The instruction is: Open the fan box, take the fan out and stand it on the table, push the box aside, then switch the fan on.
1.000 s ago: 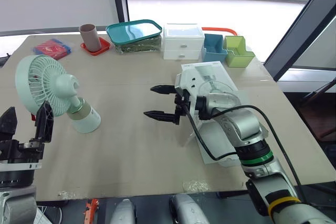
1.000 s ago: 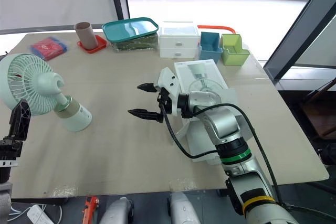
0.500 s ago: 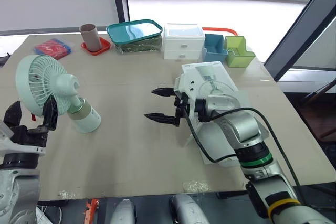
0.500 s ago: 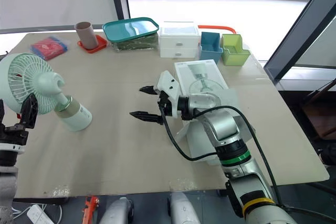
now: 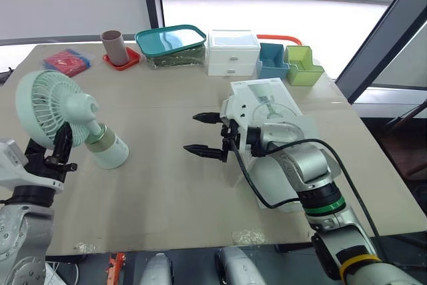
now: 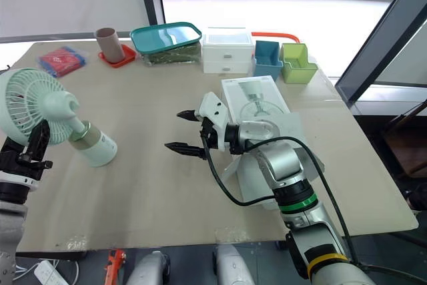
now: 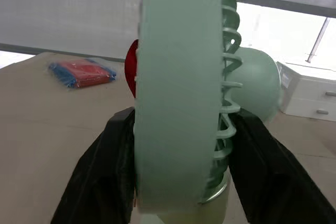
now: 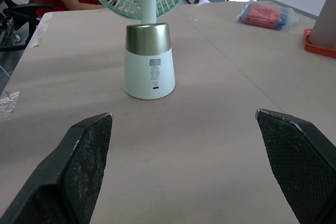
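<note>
Clamping the fan [image 5: 80, 108] by its guard in my left pincer [image 5: 48, 153], my right pincer [image 5: 193, 133] spread wide, I may tip it if I pull sideways.

The fan [image 5: 90, 115] (mint-green grille head, white base with a metallic collar) stands upright on the left side of the table [image 5: 167, 91]. The box [image 5: 267, 95], white with a printed fan illustration, lies flat on the right side, well apart from it.

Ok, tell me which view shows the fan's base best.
Right wrist view: the base stands whole, gold collar and label visible. Eye views show it small, from above; left wrist view has its top edge under the head.
</note>
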You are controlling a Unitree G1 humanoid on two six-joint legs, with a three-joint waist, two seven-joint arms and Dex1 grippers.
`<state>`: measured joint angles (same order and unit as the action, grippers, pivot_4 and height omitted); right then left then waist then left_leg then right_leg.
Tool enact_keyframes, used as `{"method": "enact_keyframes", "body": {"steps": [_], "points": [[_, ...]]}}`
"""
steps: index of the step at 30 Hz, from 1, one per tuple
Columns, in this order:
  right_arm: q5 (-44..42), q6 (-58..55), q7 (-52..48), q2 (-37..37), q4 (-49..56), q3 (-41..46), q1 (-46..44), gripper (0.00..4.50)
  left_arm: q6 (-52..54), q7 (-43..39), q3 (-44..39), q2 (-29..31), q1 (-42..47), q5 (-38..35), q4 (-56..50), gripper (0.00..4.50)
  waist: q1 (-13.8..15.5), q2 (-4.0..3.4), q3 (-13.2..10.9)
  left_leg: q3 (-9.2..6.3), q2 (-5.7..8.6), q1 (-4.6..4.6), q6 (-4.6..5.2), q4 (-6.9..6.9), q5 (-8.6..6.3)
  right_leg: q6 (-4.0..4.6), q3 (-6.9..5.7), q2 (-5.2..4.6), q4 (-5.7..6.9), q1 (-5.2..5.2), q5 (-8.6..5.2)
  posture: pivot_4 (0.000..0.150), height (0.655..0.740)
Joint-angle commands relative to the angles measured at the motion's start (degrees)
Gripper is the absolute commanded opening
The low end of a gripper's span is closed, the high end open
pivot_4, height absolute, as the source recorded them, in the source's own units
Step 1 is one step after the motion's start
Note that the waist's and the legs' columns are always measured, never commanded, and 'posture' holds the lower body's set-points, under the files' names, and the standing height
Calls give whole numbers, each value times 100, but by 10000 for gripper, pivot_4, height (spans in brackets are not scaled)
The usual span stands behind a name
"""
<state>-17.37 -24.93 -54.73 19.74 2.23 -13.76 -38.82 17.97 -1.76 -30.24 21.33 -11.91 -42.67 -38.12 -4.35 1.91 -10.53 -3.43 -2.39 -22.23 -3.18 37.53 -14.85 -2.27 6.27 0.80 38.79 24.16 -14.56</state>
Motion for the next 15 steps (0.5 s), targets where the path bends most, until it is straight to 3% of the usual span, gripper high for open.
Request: {"method": "enact_keyframes", "body": {"steps": [1, 15], "points": [[23, 110, 8, 6, 240, -8, -28, 45000, -41, -89, -18, 41, 65, 59, -78, 19823, 0, 0, 0, 0, 1, -1, 0, 0, 0, 0, 0, -1, 0, 0, 0, 1500, 7400], [168, 88, 275, -253, 8, 20, -267, 45000, -58, -397, 277, 29, 312, -109, -439, 19823, 0, 0, 0, -1, 2, -4, -2, 0, 1, 0, 0, -2, -1, 1, 0, 1500, 7400]]}}
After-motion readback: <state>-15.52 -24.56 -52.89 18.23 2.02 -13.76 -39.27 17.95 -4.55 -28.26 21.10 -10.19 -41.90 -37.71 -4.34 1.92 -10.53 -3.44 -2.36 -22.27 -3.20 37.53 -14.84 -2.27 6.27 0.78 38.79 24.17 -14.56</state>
